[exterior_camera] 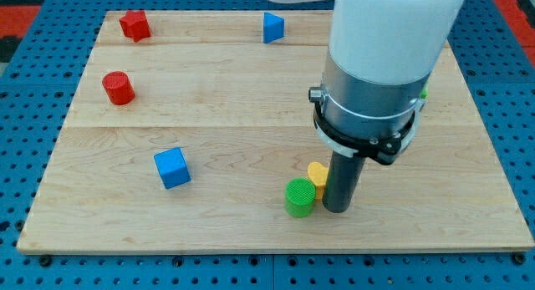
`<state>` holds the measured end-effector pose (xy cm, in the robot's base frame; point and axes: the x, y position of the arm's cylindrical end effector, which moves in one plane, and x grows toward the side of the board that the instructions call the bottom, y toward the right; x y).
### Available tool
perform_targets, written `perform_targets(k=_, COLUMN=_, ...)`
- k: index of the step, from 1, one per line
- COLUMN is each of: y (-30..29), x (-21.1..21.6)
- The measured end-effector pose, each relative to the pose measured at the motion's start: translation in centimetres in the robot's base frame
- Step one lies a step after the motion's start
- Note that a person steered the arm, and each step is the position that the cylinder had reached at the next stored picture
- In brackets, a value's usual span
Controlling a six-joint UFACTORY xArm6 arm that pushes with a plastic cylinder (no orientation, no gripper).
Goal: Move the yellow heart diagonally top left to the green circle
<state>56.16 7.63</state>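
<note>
The pushing step looks nearly done, though the placement may need correcting. The small yellow heart-shaped block [317,174] sits touching the short green cylinder, the green circle [299,197], just off its upper right, with my tip [337,209] pressed close against the heart's right side, near the view's bottom. The heart belongs diagonally to the circle's upper left, so the next move probably calls for bringing my tip round below or right of the heart and nudging it leftward without shifting the circle.

There are no jaws here, only a straight dark rod, so nothing spreads or pinches.

The pale wooden worktop [226,106] shows smooth planked grain. The blocks look matte and solid: a blue cube [172,167], a red cylinder [118,88], a red star-like block [135,25] and a blue triangular block [272,27].
</note>
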Motion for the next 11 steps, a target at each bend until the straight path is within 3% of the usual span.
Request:
perform_targets(k=4, y=-0.6, x=-7.3)
perform_targets(k=7, y=-1.8, x=-8.8)
perform_targets(k=11, y=-13.9, x=-8.9)
